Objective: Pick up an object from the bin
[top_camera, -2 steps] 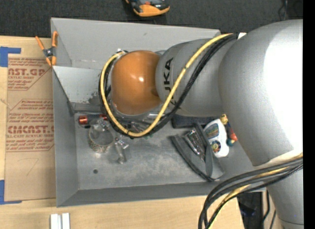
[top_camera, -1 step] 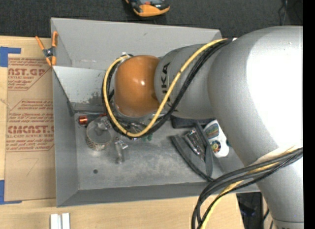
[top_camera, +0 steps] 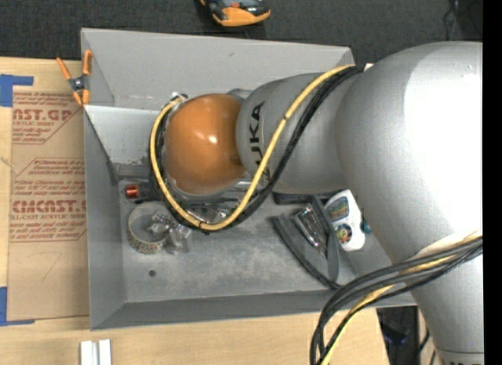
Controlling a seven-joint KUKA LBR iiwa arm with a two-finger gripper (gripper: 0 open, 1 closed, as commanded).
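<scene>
My wrist w/ its orange cover (top_camera: pixel 205 142) hangs over the upper-left part of the bin (top_camera: pixel 235 285), and the cover hides what's under it, so I can't tell if the jaws are wide, narrow or holding anything. Nearest things: a greyish tape roll (top_camera: pixel 141 234) on the bin floor at the left, just past the cover's lower-left edge, w/ a small clump of shiny bits (top_camera: pixel 176 235) touching or right beside it on its right; can't say which. A small red bit (top_camera: pixel 132 191) sits above the roll, close to the left wall. Judging by position, the roll is prob. the nearest candidate: it lies down-left of my wrist axis, so the coming move turns on a short shift that way before any descent. The roll looks to lie flat, hole up, so it has no real long axis and points nowhere; approach angle shouldn't matter much, only whether I straddle the rim. Other option: a black stapler-like tool (top_camera: pixel 304 239) to the right, partly under my arm, long axis diagonal from upper-left to lower-right, w/ a white-and-blue thing (top_camera: pixel 347 216) just beside it. That one is farther off, and I'd need to turn across its length.
</scene>
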